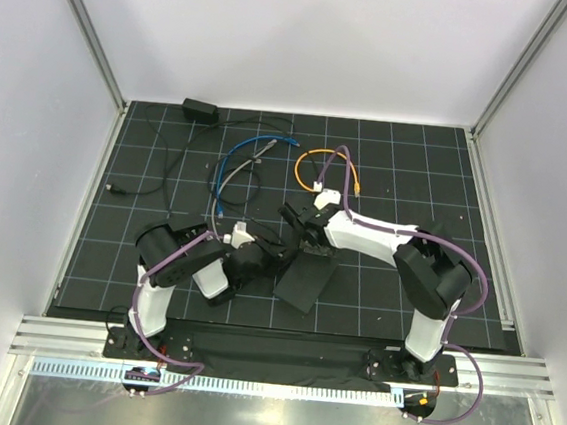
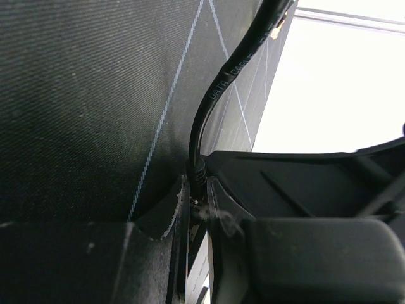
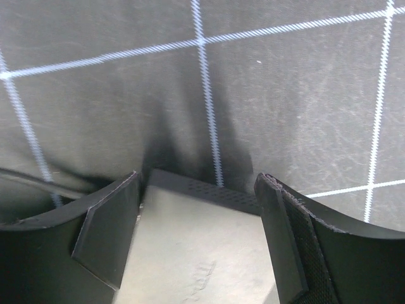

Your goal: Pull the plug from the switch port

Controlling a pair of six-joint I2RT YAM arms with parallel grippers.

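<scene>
Black cable [image 2: 212, 101] in left gripper [image 2: 197, 209] — plug hidden (right gripper [image 3: 197, 180] grips box [image 3: 190, 253]).

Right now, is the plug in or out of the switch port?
Cannot tell. The left gripper pinches the black cable, its fingers hiding the plug and port.

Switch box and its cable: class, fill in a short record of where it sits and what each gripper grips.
Switch box: flat, black, lying askew between the two arms
Right gripper: clamped on the box's two sides
Left gripper: closed on the black cable
Plug: hidden, cannot tell if seated
</scene>
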